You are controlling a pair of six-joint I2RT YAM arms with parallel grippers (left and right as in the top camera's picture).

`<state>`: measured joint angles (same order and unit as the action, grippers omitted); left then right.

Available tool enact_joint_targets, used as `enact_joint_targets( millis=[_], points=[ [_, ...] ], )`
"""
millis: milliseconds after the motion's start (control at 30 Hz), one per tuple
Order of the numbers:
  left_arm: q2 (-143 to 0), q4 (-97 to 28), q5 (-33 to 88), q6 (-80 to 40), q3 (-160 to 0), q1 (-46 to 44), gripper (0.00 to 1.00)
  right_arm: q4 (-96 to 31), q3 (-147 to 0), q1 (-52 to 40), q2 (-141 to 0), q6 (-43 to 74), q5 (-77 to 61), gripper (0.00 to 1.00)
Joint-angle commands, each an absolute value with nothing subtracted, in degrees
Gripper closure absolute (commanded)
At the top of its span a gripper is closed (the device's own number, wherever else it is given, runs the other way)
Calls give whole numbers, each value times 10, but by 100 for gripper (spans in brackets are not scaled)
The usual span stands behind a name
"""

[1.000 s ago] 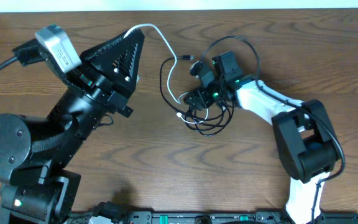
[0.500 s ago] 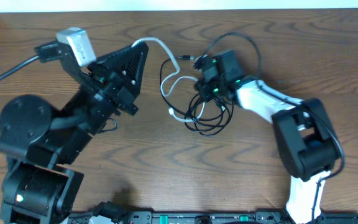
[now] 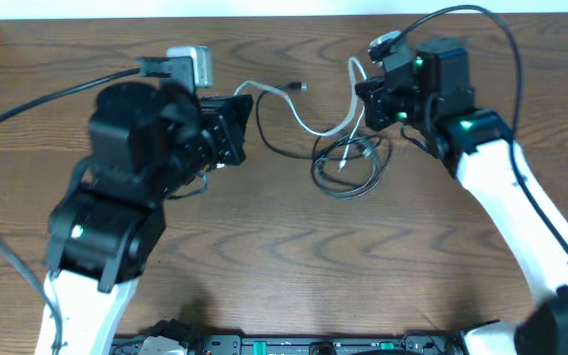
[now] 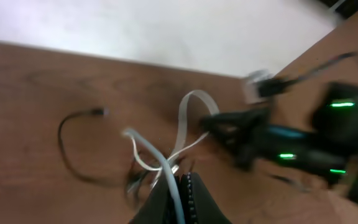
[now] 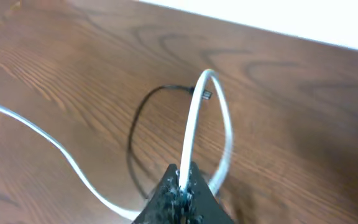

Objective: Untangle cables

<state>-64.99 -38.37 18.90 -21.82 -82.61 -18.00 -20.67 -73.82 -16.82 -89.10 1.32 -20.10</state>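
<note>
Left-wrist view blurred. Left gripper [image 4: 181, 190] cut off at frame bottom, pinching white cable [image 3: 309, 126]. Right gripper [image 5: 182, 182] pinching same cable, strung between the 2. Black cable [image 3: 348, 158] looped at table [image 3: 294, 256] center. Far edge close at 12 o'clock, wide wood toward 6.

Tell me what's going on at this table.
Two robot arms are working on a pair of tangled cables. The left arm's fingers and the right arm's fingers are each shut on the white cable, which runs between them over the wooden table. The black cable lies in loose loops underneath, and the two seem to cross near the right arm.
</note>
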Motion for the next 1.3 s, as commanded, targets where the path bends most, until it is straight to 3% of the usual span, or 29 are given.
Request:
enact_joint_targets(
  millis=[0, 67, 233, 400, 567, 767, 933, 1100, 1267],
  points=[
    [-673, -388, 181, -199, -835, -177, 93, -230, -746, -181, -860, 77, -126, 99],
    [-686, -390, 181, -199, -835, -177, 93, -253, -746, -191, -858, 163, 29, 99],
    [-704, -390, 181, -199, -835, -177, 92, -260, -745, -211, -874, 158, 135, 99],
    [-712, -390, 181, -197, -835, -177, 93, -218, -745, -233, -901, -2, 11, 99],
    [-712, -390, 181, -184, -834, -177, 93, -175, -745, -233, -972, -3, 23, 99],
    [-712, -390, 181, -184, -834, -177, 92, 1, -745, -232, -1048, 17, 136, 99],
    [-712, -390, 181, -184, -834, -177, 93, 96, -745, -232, -1017, 17, 172, 99],
    [-713, -390, 181, -184, -834, -177, 92, 94, -746, -234, -931, 17, 107, 99],
    [-717, -390, 182, -184, -833, -177, 93, -19, -746, -233, -848, 17, 13, 99]
  ],
)
